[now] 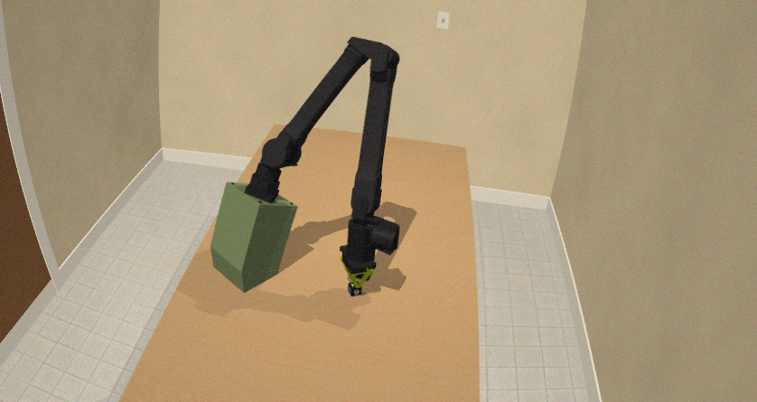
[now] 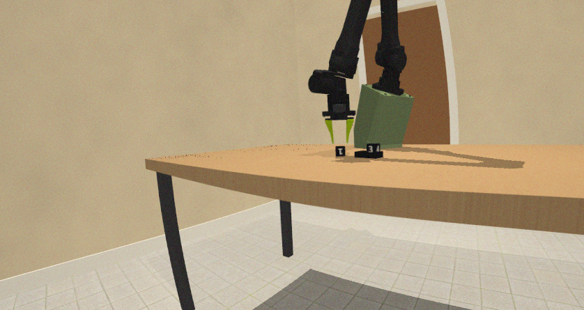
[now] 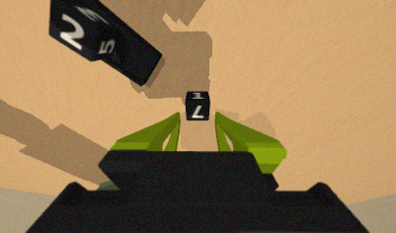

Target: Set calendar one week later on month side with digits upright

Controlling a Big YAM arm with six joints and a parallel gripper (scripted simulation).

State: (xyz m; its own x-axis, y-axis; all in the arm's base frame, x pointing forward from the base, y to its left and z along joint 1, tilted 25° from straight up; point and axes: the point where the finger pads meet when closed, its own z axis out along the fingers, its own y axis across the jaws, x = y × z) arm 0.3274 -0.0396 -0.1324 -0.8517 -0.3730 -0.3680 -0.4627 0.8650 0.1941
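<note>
A loose black cube (image 1: 354, 290) (image 2: 340, 151) (image 3: 198, 106) stands flat on the table, outside the tray. In the wrist view its top shows a 7 and a side shows a 1. My gripper (image 1: 359, 285) (image 2: 339, 143) (image 3: 198, 116) is open and empty, partly spread, with its fingertips just above this cube, one towards each side. The black tray (image 2: 361, 155) (image 3: 145, 69) lies on the table beside it. A second cube (image 2: 372, 148) (image 3: 72, 32) is in the tray, showing a 2 on top and a 3 and a 4 in the exterior view. The month's name cannot be made out.
The green block (image 1: 254, 235) (image 2: 382, 122) under the arm's base stands on the table (image 1: 413, 346) (image 2: 244, 160), beyond the tray in the exterior view. In the top view the arm hides the tray.
</note>
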